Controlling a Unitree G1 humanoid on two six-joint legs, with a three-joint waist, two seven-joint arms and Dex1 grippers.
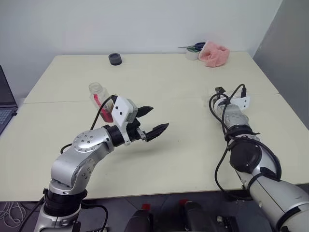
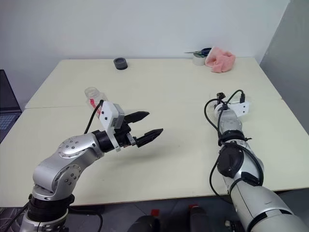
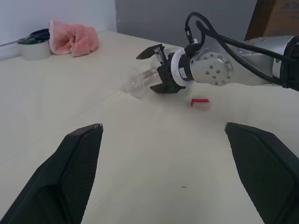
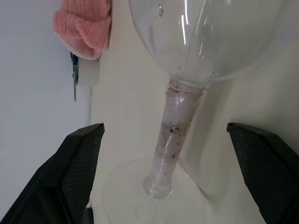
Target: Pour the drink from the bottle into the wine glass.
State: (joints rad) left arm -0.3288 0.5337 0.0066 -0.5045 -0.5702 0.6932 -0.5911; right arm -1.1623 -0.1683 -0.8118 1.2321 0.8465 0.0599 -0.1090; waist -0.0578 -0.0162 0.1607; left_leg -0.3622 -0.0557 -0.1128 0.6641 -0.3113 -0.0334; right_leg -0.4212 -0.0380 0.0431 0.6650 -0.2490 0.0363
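The right gripper (image 3: 156, 70), jaws wide, is straddling the stem of the clear stemmed wine glass (image 4: 175, 126), apparently without contact, while the left gripper (image 1: 154, 121) is hovering wide open.

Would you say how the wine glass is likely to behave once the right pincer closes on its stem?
The wine glass is probably fragile: clear, with a thin stem. It is lying on its side, so it may roll. The open right pincer straddles smooth glass, which could slip.
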